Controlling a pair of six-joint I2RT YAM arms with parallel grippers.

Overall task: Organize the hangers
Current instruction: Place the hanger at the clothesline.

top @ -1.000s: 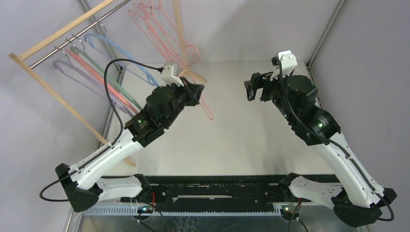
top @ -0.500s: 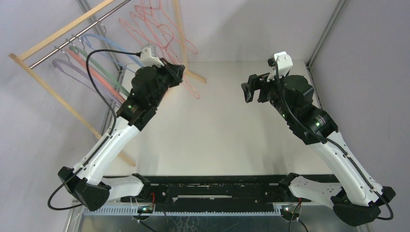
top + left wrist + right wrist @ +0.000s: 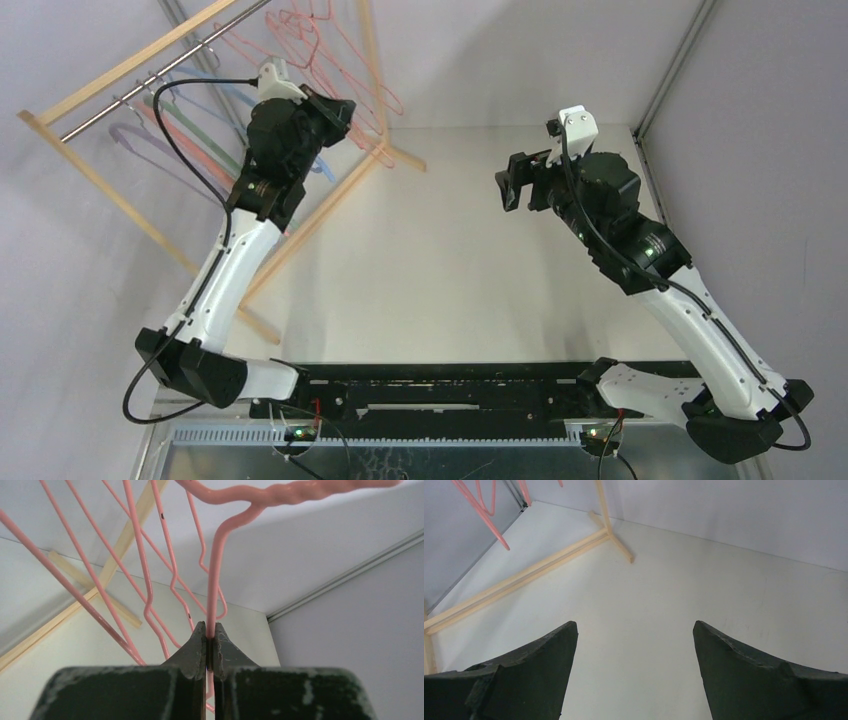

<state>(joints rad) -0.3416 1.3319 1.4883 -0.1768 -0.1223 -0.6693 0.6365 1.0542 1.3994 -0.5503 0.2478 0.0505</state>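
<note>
My left gripper (image 3: 343,107) is raised at the back left, close to the rack's metal rod (image 3: 200,44). In the left wrist view its jaws (image 3: 210,630) are shut on the wire of a pink-red wire hanger (image 3: 216,580), just below its twisted neck. More pink-red wire hangers (image 3: 325,45) hang beside it and show in the left wrist view (image 3: 145,580). Thicker lilac, green, blue and pink hangers (image 3: 178,138) hang on the rod further left. My right gripper (image 3: 510,185) is open and empty above the table (image 3: 634,630).
The light wooden rack frame (image 3: 110,195) stands along the left side. Its base rail (image 3: 320,215) runs diagonally across the white table (image 3: 450,270), and shows in the right wrist view (image 3: 524,575). Grey walls close the back and both sides.
My left arm has swung up and to the left, carrying the pink-red wire hanger from over the table to the rack's rod. My right gripper has shifted slightly left, still open.
</note>
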